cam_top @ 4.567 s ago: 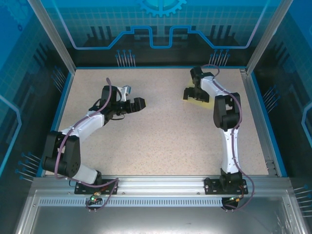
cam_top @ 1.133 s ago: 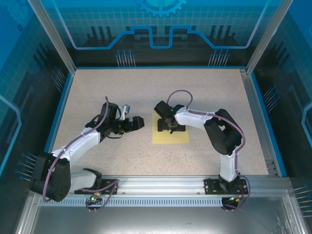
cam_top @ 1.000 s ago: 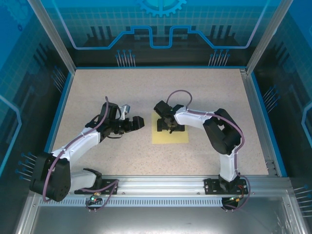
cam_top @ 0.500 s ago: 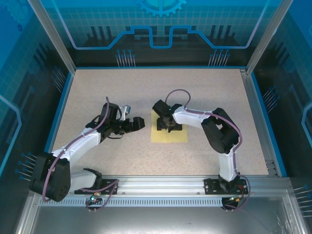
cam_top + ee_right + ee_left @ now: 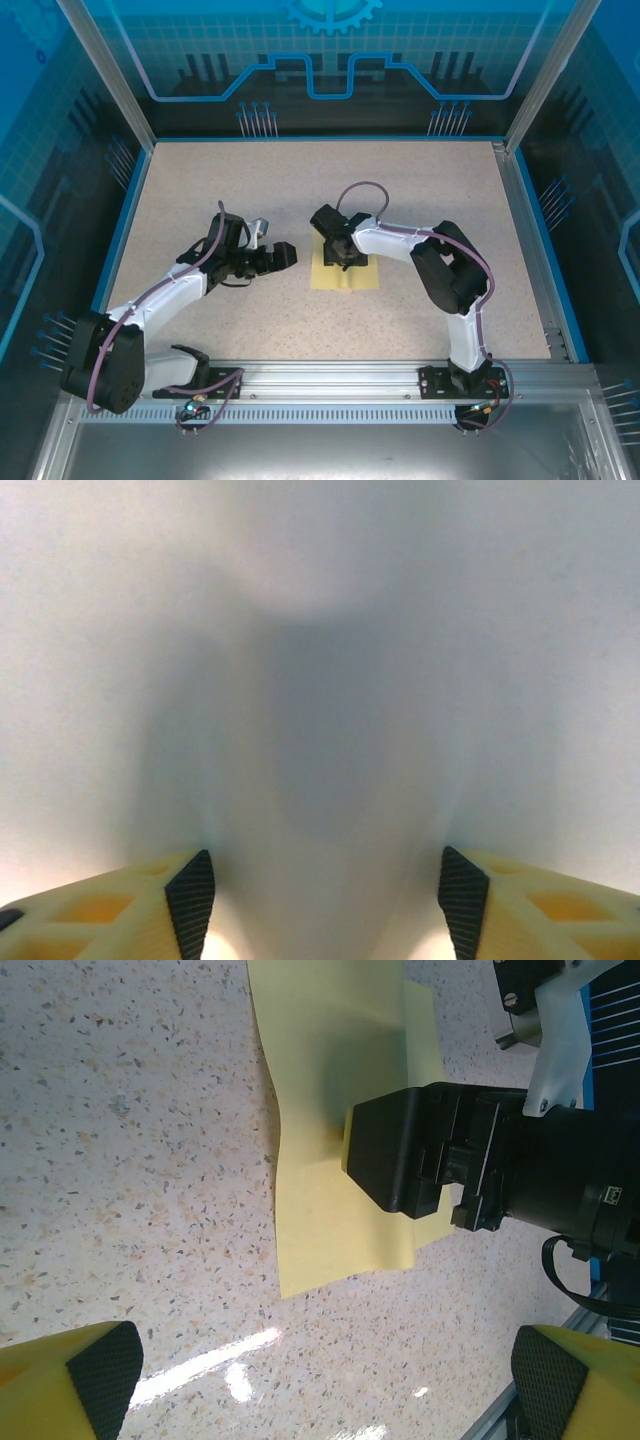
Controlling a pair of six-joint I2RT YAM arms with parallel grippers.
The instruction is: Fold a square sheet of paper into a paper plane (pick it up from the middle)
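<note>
Top view: a pale yellow square sheet of thin paper [image 5: 347, 278] is lying near the middle of the speckled beige bench [image 5: 230, 180], bunching at its centre under the right tool [image 5: 343, 253], which is pressing down on it. The left tool [image 5: 284, 255] is hovering just beside the sheet's left edge, apart from it. Left wrist view: the left tool is standing wide with nothing between its tips, and the sheet is rippling up toward the right tool's black finger. Right wrist view: the right tool's jaws are standing partly apart, dark pads [image 5: 190, 892] bearing on the paper, with a soft ridge rising between them, not yet clamped. Step in hand, as judged: pinching up the sheet's middle. Doing it well is calling for light downward pressure while the pads are drawing together, so the ridge is rising rather than the sheet sliding, then a straight lift.
</note>
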